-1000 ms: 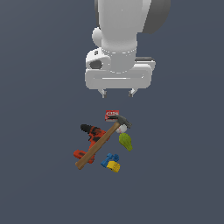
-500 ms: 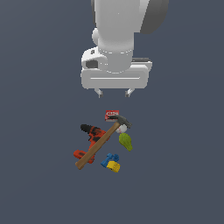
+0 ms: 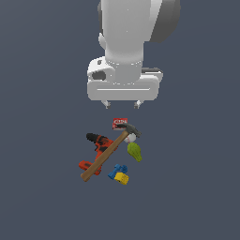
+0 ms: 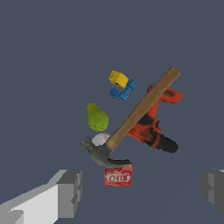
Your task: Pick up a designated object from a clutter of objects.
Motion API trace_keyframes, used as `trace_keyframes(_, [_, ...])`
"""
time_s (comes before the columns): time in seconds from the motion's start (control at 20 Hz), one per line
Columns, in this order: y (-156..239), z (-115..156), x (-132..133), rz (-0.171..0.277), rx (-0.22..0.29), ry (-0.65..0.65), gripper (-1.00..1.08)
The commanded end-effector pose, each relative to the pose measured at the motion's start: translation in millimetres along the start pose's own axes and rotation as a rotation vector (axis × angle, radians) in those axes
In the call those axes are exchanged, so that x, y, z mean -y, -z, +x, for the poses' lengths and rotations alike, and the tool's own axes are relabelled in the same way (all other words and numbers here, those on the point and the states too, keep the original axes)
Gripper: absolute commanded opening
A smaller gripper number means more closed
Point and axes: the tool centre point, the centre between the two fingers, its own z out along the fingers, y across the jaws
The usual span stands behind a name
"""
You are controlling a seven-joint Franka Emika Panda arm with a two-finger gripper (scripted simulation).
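While my claw (image 3: pixel 122 104) hangs wide open and empty above the heap, I see the blue piece (image 3: pixel 117 171) low in the frame's middle, touching the yellow block (image 3: pixel 122 178), beside the hammer (image 3: pixel 108 153).

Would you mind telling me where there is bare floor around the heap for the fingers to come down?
Bare grey floor surrounds the whole heap. The open gripper hangs above the red box. Crowded: hammer lies across the drill, its head against the white ball and red box. Blue piece touches the yellow block; a narrow gap separates them from the green lump.
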Motion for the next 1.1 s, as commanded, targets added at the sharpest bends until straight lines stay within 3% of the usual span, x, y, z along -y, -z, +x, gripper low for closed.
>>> trace_keyframes(0.0, [-8.2,6.8,0.4,0.001,0.001,0.004,1.0])
trace_keyframes(0.4, [-53.3,40.9,2.9,0.003,0.003,0.026,1.0])
trace_keyframes(1.05, [-167.7,95.6,9.2,0.009,0.008,0.072,1.0])
